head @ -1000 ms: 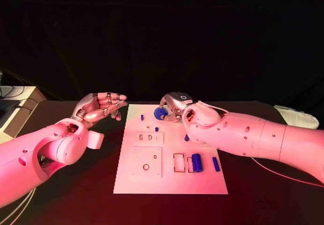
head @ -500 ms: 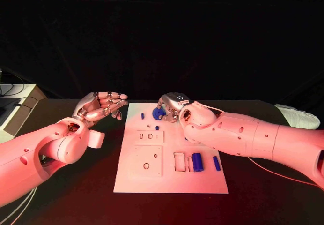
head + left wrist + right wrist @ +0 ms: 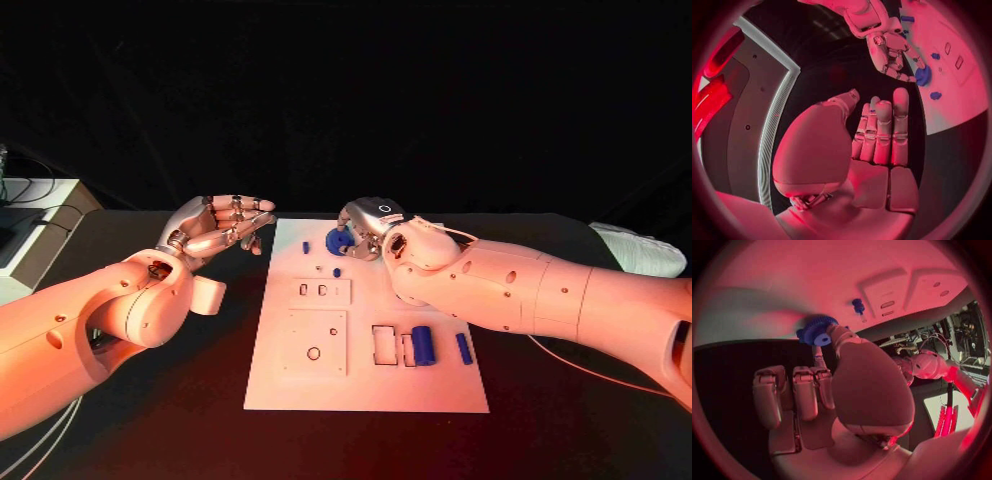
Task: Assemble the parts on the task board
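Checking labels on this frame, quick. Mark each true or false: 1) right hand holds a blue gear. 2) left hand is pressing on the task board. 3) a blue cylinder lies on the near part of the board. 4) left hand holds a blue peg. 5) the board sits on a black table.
1) True. The right hand holds the blue gear at its fingertips over the far end of the task board.
2) False. The left hand is raised beside the board, over the black table.
3) True. The blue cylinder lies there beside a rectangular slot.
4) False. The left hand holds nothing; its fingers are curled and apart.
5) True.
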`<act>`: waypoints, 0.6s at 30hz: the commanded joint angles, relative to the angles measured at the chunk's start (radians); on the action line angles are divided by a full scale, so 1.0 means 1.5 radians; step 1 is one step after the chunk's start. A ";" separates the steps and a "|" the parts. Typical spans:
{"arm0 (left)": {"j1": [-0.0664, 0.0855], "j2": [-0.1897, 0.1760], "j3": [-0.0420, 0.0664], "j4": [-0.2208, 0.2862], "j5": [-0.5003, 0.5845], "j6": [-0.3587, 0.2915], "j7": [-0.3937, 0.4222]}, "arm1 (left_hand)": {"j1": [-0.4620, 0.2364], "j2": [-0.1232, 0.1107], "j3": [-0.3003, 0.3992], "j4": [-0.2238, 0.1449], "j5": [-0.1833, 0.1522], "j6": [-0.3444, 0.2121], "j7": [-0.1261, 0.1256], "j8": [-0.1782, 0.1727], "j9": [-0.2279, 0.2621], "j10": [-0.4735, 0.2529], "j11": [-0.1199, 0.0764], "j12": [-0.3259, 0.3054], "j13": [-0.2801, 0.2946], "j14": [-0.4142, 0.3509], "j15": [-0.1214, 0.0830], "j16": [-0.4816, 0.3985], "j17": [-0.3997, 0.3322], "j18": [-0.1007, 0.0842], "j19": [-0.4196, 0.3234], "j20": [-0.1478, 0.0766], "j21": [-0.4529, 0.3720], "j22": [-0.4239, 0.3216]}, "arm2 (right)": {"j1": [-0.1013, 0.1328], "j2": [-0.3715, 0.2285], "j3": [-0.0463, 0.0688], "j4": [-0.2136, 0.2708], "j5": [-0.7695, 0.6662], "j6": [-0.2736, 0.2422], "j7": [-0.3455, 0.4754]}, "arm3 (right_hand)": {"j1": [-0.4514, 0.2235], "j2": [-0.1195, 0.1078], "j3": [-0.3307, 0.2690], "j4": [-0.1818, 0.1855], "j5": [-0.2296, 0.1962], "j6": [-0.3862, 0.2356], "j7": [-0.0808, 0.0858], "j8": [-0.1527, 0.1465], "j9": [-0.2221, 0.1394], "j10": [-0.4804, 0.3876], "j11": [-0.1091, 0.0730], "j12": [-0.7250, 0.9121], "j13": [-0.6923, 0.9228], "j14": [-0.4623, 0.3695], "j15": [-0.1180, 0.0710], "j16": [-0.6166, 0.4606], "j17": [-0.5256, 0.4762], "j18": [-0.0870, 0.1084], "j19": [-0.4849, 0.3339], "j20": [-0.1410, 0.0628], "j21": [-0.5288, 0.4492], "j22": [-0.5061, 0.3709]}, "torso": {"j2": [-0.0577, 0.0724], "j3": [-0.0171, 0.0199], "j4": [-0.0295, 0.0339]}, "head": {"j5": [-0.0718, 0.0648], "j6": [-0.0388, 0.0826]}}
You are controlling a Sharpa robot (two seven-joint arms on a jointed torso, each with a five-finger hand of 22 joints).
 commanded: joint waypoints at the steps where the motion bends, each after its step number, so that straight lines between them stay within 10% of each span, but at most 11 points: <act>1: 0.000 0.001 0.001 0.002 -0.002 0.010 0.004 | -0.004 0.002 0.005 -0.001 -0.001 -0.002 -0.003 -0.001 0.001 -0.005 0.000 0.002 0.001 0.003 -0.001 0.001 0.000 0.009 -0.005 0.002 0.005 0.001 | 0.000 0.004 0.000 -0.006 -0.010 0.008 0.002 | -0.009 -0.004 0.001 0.001 -0.014 -0.013 0.005 -0.011 -0.005 0.071 0.001 0.001 0.176 0.070 0.001 0.004 0.176 -0.004 0.070 -0.004 0.001 0.175 | 0.001 -0.0003 0.0006 | 0.001 0.000; 18: 0.000 -0.002 0.001 0.004 -0.002 0.008 0.003 | -0.004 0.002 0.006 -0.002 -0.001 -0.003 -0.003 -0.001 0.001 -0.006 0.000 0.003 0.001 0.002 -0.001 0.002 0.000 0.009 -0.006 0.002 0.006 0.002 | -0.001 0.006 -0.002 -0.013 0.006 0.015 0.014 | -0.041 0.000 -0.043 0.014 -0.025 -0.038 0.015 -0.039 -0.011 0.071 0.010 0.001 0.176 0.070 0.013 0.004 0.176 -0.004 0.070 0.008 0.001 0.175 | -0.001 0.0003 -0.0003 | 0.002 -0.004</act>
